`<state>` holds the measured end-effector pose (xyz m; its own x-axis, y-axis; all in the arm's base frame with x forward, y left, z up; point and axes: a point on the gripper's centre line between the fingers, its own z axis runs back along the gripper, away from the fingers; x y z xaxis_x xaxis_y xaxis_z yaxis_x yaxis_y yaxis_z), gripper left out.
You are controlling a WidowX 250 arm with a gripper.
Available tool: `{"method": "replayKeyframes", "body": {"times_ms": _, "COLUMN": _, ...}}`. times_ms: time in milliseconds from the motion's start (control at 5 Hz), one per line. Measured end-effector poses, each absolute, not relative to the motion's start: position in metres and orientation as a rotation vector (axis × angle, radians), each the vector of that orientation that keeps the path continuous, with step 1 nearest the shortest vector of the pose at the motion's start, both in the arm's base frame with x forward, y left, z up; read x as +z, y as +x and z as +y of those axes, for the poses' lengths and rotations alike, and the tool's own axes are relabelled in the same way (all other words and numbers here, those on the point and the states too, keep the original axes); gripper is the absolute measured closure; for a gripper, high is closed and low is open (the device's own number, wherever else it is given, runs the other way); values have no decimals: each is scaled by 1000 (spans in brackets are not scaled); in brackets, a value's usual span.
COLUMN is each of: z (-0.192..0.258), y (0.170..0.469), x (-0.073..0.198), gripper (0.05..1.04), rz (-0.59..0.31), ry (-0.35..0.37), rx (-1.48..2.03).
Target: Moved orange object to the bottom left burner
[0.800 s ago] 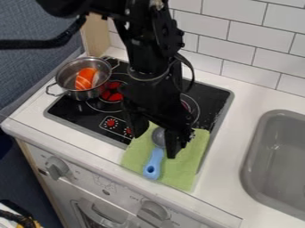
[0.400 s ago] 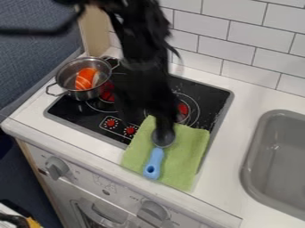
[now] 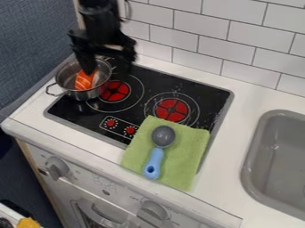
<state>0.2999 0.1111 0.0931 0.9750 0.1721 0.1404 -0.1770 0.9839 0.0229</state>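
My jaws stand well apart with nothing between them, above the pot [image 3: 84,94] at the cooktop's [image 3: 208,94] 10 o'clock, presumably to straddle the load. The orange object [image 3: 84,80] lies inside, contained by the wall. The likely target burner [image 3: 115,91] is at the pot's 4 o'clock, so extract upward first.

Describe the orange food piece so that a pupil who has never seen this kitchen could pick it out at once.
Find the black stovetop, left of the grey sink. At its left end stands a shiny metal pot. Inside lies the orange food piece, whose pale stripes set it apart from the plain red burners.
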Motion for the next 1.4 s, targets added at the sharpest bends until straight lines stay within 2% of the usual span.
{"method": "replayKeyframes", "body": {"times_ms": 200, "z": 158, "y": 311, "x": 94, "gripper": 83, "rz": -140, "ry": 56, "rx": 245}}
{"method": "replayKeyframes", "body": {"times_ms": 400, "z": 177, "y": 311, "x": 93, "gripper": 83, "rz": -142, "ry": 63, "rx": 290}}
{"method": "replayKeyframes", "body": {"times_ms": 800, "z": 182, "y": 318, "x": 54, "gripper": 83, "rz": -71, "ry": 47, "rx": 310}}
{"method": "replayKeyframes", "body": {"times_ms": 1000, "z": 168, "y": 325, "x": 42, "gripper": 83, "rz": -45, "ry": 45, "rx": 288}}
{"method": "replayKeyframes", "body": {"times_ms": 1200, "z": 166, "y": 331, "x": 20, "gripper": 83, "rz": 10, "ry": 62, "rx": 284}}
{"method": "replayKeyframes", "body": {"times_ms": 1400, "z": 171, "y": 332, "x": 13, "gripper": 136, "rz": 42, "ry": 73, "rx": 295}}
